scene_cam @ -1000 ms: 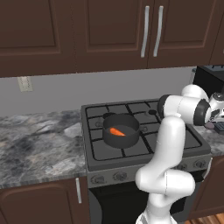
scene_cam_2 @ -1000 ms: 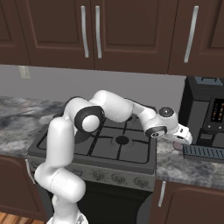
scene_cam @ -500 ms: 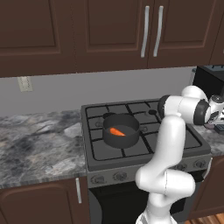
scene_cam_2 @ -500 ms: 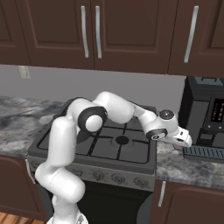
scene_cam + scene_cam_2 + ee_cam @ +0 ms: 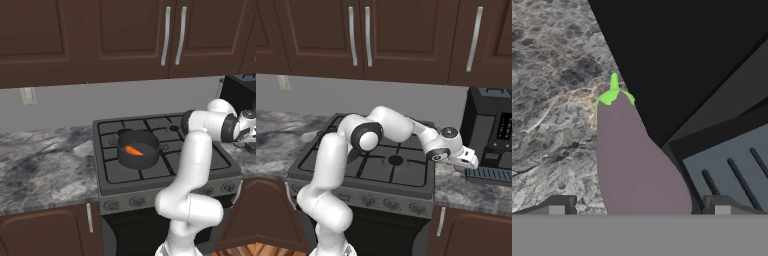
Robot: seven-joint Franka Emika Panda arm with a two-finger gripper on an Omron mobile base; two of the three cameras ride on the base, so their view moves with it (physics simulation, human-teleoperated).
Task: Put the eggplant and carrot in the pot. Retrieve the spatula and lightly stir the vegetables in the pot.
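Pincer [image 5: 639, 207] spread wide apart, one dark fingertip [image 5: 558, 205] at each side of the hand view, nothing clamped. Between the tips, right ahead of the pincer, an eggplant [image 5: 634, 160] lying on the marbled stone counter [image 5: 552, 75], its purple body running away from the pincer and its bright green stem end at the far end. Cannot tell whether the tips touch the eggplant; both stand clear of its sides as far as the hand view goes. Beyond and to one side of the eggplant, a black appliance [image 5: 488, 132] with a slatted grey drip tray [image 5: 732, 167] just beside the vegetable. In the right base view, pincer [image 5: 468, 161] reached out past the right edge of the stove [image 5: 363, 167], low over the counter just in front of that black appliance, the arm stretched across the burners to get there. In the left base view, the hand at the far right edge, partly cut off by the frame. Well apart from the pincer, back over the stove on a left burner, a dark round pot [image 5: 138, 148] with a carrot [image 5: 133, 150] lying inside it, orange against the dark bottom. Above and behind everything, dark wooden cabinets [image 5: 125, 37] with long metal handles.
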